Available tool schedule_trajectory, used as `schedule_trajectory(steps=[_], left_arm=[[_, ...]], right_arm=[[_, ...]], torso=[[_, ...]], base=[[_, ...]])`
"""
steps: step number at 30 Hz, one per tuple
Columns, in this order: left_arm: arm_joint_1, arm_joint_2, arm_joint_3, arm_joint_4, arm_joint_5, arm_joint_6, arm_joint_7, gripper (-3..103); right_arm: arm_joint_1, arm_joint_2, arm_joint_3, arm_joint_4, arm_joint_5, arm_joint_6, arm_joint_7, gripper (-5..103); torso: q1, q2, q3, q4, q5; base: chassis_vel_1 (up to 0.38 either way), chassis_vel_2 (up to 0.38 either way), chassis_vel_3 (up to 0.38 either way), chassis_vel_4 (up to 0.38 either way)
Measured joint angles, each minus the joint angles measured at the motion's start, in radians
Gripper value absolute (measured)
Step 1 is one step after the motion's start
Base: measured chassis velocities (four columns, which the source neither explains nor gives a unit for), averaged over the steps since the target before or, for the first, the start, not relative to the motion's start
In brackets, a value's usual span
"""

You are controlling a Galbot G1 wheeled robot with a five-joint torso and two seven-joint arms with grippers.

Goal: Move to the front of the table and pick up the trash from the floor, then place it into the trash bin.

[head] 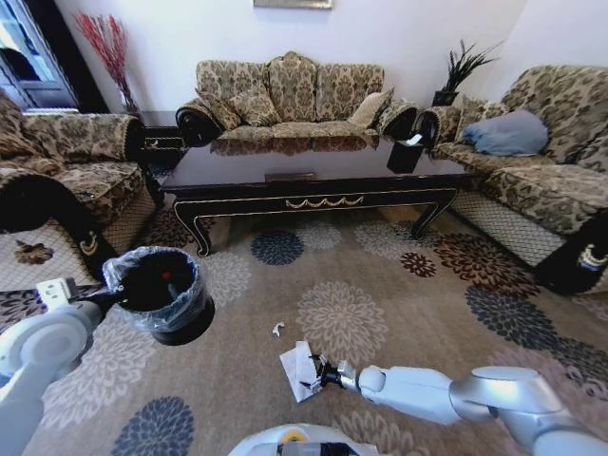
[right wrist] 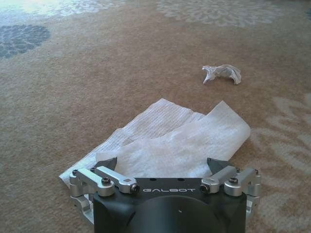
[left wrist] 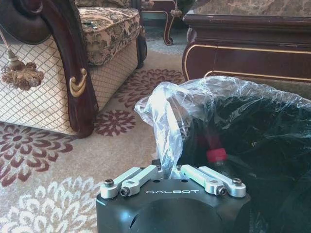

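Observation:
The black trash bin with its crinkly clear liner hangs above the floor, left of centre. My left gripper is shut on its rim and bag. A red bottle cap shows inside the bin. A folded white paper sheet lies on the carpet near me. My right gripper is low over it and open, its fingertips both over the sheet. A tiny white scrap lies just beyond the paper. The long dark table stands ahead.
Patterned sofas ring the room: one behind the table, one on the left with a dark carved arm, one on the right. A small black holder sits on the table's right end.

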Motion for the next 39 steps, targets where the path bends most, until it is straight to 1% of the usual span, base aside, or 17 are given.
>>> schedule_trajectory(steps=[3, 5, 6, 9, 11, 15, 17, 18, 19, 20, 21, 24, 25, 26, 27, 30, 39], left_arm=[[-0.005, 0.000, 0.006, 0.004, 0.000, 0.000, 0.000, 3], [-0.010, 0.001, 0.013, 0.009, 0.003, -0.001, 0.000, 3], [-0.010, 0.001, 0.013, 0.009, 0.003, -0.001, 0.000, 3], [-0.016, 0.002, 0.021, 0.015, 0.009, -0.001, 0.000, 3], [-0.017, 0.003, 0.022, 0.016, 0.009, -0.001, 0.000, 3], [-0.026, 0.008, 0.031, 0.019, 0.009, -0.002, 0.000, 3], [-0.027, 0.009, 0.033, 0.021, 0.009, -0.002, 0.000, 3], [-0.029, 0.010, 0.035, 0.022, 0.009, -0.002, 0.000, 3], [-0.030, 0.011, 0.036, 0.023, 0.010, -0.002, 0.000, 3], [-0.031, 0.011, 0.037, 0.024, 0.010, -0.002, 0.000, 3], [-0.031, 0.011, 0.037, 0.024, 0.010, -0.002, 0.000, 3], [-0.033, 0.013, 0.040, 0.027, 0.011, -0.003, -0.001, 3], [-0.033, 0.013, 0.040, 0.027, 0.011, -0.003, -0.001, 3], [-0.033, 0.013, 0.040, 0.028, 0.011, -0.003, -0.001, 3], [-0.034, 0.014, 0.040, 0.029, 0.011, -0.003, -0.001, 3], [-0.037, 0.014, 0.045, 0.034, 0.013, -0.003, -0.001, 3], [-0.040, 0.015, 0.052, 0.036, 0.017, -0.004, -0.001, 3]], right_arm=[[-0.001, 0.002, 0.003, -0.007, 0.000, 0.000, -0.012, 101], [-0.001, 0.004, 0.007, -0.013, 0.000, 0.001, -0.025, 91], [-0.001, 0.004, 0.007, -0.013, 0.000, 0.001, -0.025, 91], [0.001, 0.005, 0.007, -0.016, -0.005, 0.008, -0.033, 75], [0.002, 0.005, 0.007, -0.017, -0.006, 0.009, -0.034, 75], [0.003, 0.007, 0.008, -0.024, -0.015, 0.017, -0.039, 54], [0.002, 0.007, 0.008, -0.027, -0.017, 0.018, -0.040, 54], [0.001, 0.008, 0.009, -0.031, -0.023, 0.022, -0.043, 42], [0.001, 0.008, 0.011, -0.034, -0.028, 0.026, -0.045, 42], [0.000, 0.008, 0.011, -0.037, -0.032, 0.029, -0.046, 37], [0.000, 0.008, 0.011, -0.037, -0.032, 0.029, -0.046, 37], [0.000, 0.007, 0.015, -0.044, -0.050, 0.048, -0.059, 21], [0.000, 0.007, 0.015, -0.044, -0.050, 0.048, -0.059, 21], [0.000, 0.005, 0.016, -0.045, -0.055, 0.054, -0.063, 15], [0.000, 0.004, 0.017, -0.045, -0.058, 0.057, -0.065, 15], [0.010, 0.000, 0.020, -0.040, -0.065, 0.079, -0.072, 2], [0.047, -0.012, 0.026, -0.012, -0.062, 0.111, -0.081, 0]], torso=[[0.000, 0.000, 0.000, 0.0000, 0.0000], [0.000, 0.000, 0.000, -0.0001, 0.0000], [0.000, 0.000, 0.000, -0.0001, 0.0000], [0.000, 0.000, 0.000, 0.0000, 0.0000], [0.000, 0.000, 0.000, 0.0000, 0.0000], [0.000, 0.000, 0.000, -0.0001, 0.0000], [0.000, 0.000, 0.000, -0.0001, 0.0000], [0.000, 0.000, 0.000, -0.0001, 0.0000], [0.000, 0.000, 0.000, 0.0000, 0.0000], [0.000, 0.000, 0.000, -0.0001, 0.0000], [0.000, 0.000, 0.000, -0.0001, 0.0000], [0.000, 0.000, 0.000, 0.0000, 0.0000], [0.000, 0.000, 0.000, 0.0000, 0.0000], [0.000, 0.000, 0.000, 0.0000, 0.0000], [0.000, 0.000, 0.000, -0.0001, 0.0000], [0.000, 0.000, 0.000, -0.0001, 0.0000], [0.000, 0.000, 0.000, -0.0001, 0.0000]], base=[[0.000, 0.000, 0.000, 0.000], [0.000, 0.000, 0.000, 0.000], [0.000, 0.000, 0.000, 0.000], [0.000, 0.000, 0.000, 0.000], [0.000, 0.000, 0.000, 0.000], [0.000, 0.000, 0.000, 0.000], [0.000, 0.000, 0.000, 0.000], [0.000, 0.000, 0.000, 0.000], [0.000, 0.000, 0.000, 0.000], [0.000, 0.000, 0.000, 0.000], [0.000, 0.000, 0.000, 0.000], [0.000, 0.000, 0.000, 0.000], [0.000, 0.000, 0.000, 0.000], [0.000, 0.000, 0.000, 0.000], [0.000, 0.000, 0.000, 0.000], [0.000, 0.000, 0.000, 0.000], [0.000, 0.000, 0.000, 0.000]])
